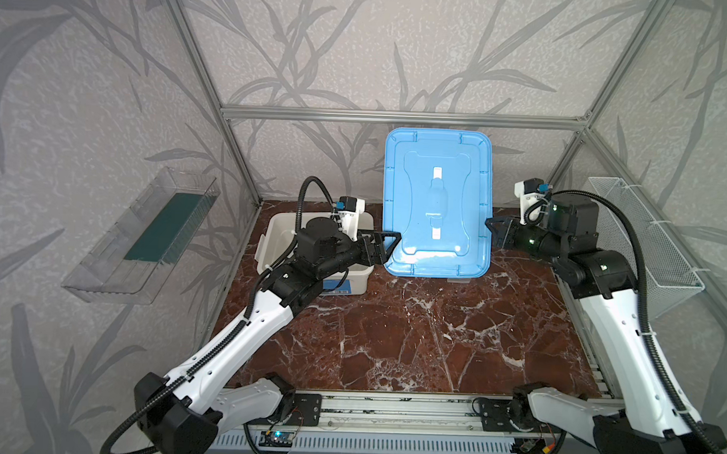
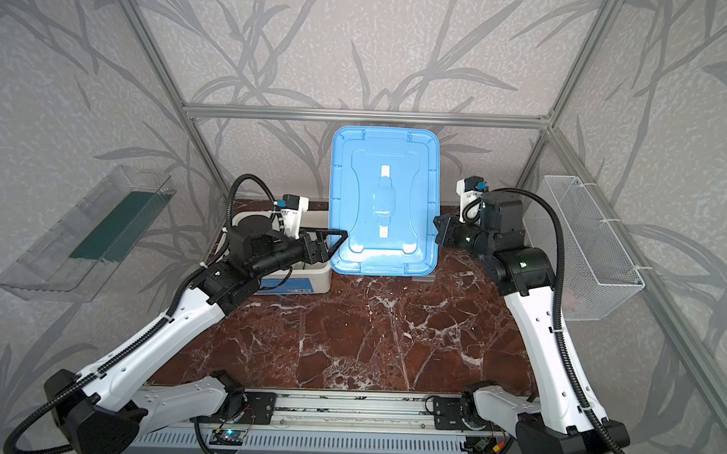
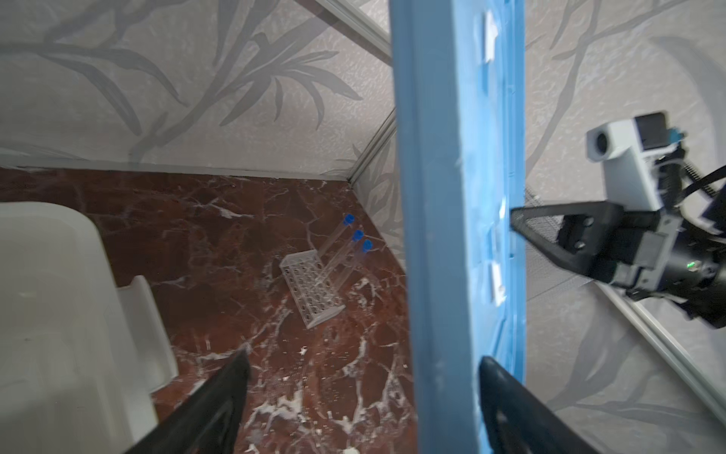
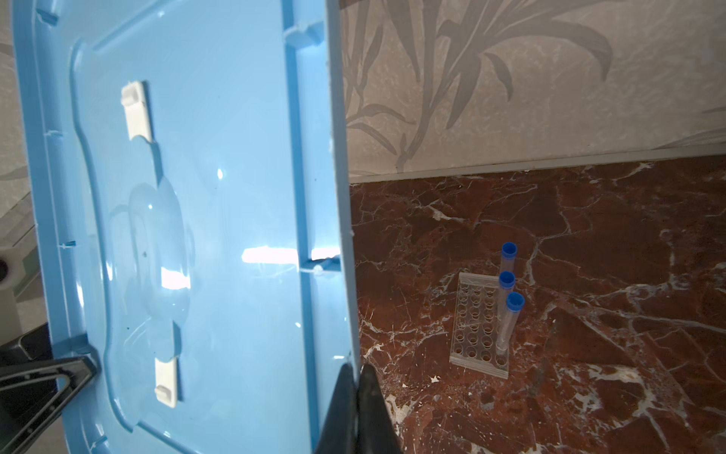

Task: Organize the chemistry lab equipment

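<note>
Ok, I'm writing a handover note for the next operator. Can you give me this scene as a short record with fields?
blue lid: off the tub, upright between both grippers
left gripper: open, jaws either side of the lid's edge
right gripper: shut on the lid's opposite edge
white tub: lidless, rear left of the table
rack: on the table behind the lid
three test tubes: standing in the rack along one side
other equipment: not in view
</note>
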Motion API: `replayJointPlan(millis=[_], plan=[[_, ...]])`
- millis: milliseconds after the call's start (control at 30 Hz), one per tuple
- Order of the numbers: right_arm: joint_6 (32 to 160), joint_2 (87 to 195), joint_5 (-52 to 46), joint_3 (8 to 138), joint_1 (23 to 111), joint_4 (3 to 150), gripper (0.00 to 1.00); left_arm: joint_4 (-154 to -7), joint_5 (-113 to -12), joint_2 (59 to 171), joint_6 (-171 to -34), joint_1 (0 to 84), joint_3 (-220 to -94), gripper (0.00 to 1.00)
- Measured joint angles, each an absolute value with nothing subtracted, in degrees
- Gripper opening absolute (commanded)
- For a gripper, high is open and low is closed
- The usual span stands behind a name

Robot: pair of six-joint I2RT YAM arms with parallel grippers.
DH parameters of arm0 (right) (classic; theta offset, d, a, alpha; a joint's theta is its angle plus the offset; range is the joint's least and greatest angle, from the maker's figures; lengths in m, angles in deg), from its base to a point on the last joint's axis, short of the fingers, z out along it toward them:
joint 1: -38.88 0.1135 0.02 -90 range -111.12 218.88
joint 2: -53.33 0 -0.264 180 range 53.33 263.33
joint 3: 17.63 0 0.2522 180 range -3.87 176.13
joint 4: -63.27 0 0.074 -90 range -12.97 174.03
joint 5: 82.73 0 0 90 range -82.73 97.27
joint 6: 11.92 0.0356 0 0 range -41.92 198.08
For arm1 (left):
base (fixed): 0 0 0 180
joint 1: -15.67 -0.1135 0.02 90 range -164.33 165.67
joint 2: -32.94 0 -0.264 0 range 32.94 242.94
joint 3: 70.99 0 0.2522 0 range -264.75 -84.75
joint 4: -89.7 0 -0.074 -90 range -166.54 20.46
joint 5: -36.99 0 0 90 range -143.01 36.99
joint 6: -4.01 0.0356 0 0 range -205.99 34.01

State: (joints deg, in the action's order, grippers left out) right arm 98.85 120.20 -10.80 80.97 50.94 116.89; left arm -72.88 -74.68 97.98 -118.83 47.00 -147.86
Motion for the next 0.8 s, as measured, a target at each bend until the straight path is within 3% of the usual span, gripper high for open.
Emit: replayJointPlan(millis=[100,367,567,600,633,667,733,767,800], plan=[[100.0,120.4,-12.4,79.2,50.9,115.9,0.00,-76.0,-76.9,98.0,-120.7,47.2,-147.9,0.64],[101.1,121.5,-13.5,77.2,50.9,113.4,0.00,-78.8,-78.9,97.7,-123.0,47.6,-147.6,0.30],[101.1,123.4,-13.5,76.0,52.1,111.1,0.02,-75.8,-78.4,97.5,-122.4,47.6,-147.6,0.19],[101.2,123.8,-13.3,76.0,52.3,110.9,0.10,-75.1,-78.1,97.5,-122.2,47.6,-147.7,0.16],[101.2,124.2,-13.4,76.0,52.4,110.8,0.25,-74.4,-77.9,97.4,-121.8,47.6,-147.9,0.14],[101.5,124.6,-13.6,76.0,52.4,110.5,0.53,-73.5,-77.6,97.4,-121.2,47.6,-148.3,0.11],[101.9,125.4,-14.1,76.0,52.6,109.6,0.77,-69.9,-76.4,97.4,-119.0,47.9,-149.6,0.06],[102.0,125.8,-14.3,76.0,52.7,109.4,1.00,-67.4,-75.2,97.4,-117.6,48.1,-150.5,0.04],[102.1,126.1,-14.3,76.2,52.7,109.5,0.99,-65.1,-73.9,97.4,-115.9,48.4,-151.4,0.03]])
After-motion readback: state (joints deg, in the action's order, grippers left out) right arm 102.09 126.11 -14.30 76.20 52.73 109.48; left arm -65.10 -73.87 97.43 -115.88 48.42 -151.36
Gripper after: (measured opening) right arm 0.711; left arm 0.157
